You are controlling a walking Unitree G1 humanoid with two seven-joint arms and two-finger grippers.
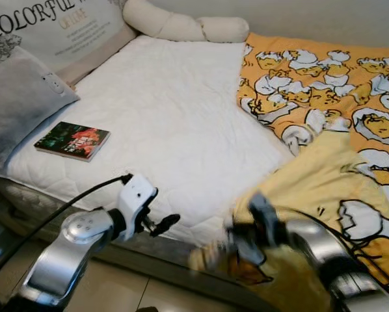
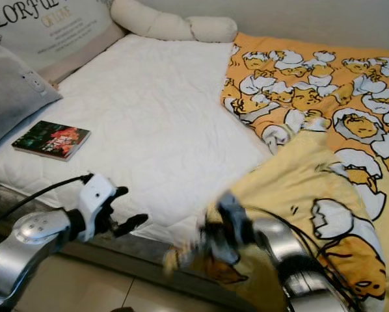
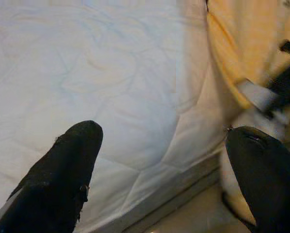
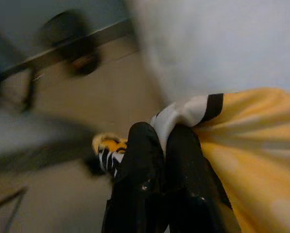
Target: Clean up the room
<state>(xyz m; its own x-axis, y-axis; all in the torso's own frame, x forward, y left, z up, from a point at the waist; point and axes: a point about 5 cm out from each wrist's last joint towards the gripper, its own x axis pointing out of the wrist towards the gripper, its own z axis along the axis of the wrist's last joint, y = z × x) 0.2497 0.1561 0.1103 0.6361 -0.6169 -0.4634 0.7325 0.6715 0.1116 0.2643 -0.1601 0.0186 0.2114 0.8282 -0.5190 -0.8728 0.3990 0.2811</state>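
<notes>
A yellow blanket (image 1: 324, 97) printed with egg cartoons covers the right half of the bed and hangs over its front edge. My right gripper (image 1: 237, 237) is at that front edge, blurred, and shut on the blanket's corner (image 4: 184, 114); a fold of cloth runs between the two black fingers (image 4: 135, 184). My left gripper (image 1: 163, 224) hovers at the front edge of the white mattress (image 1: 168, 110), open with nothing between its fingers (image 3: 67, 170). A small dark book (image 1: 72, 140) lies on the mattress at the left.
A grey pillow (image 1: 15, 104) and a printed cushion (image 1: 58, 26) lean at the head on the left, with a cream bolster (image 1: 181, 26) along the wall. Tiled floor (image 1: 129, 286) lies below the bed's front edge.
</notes>
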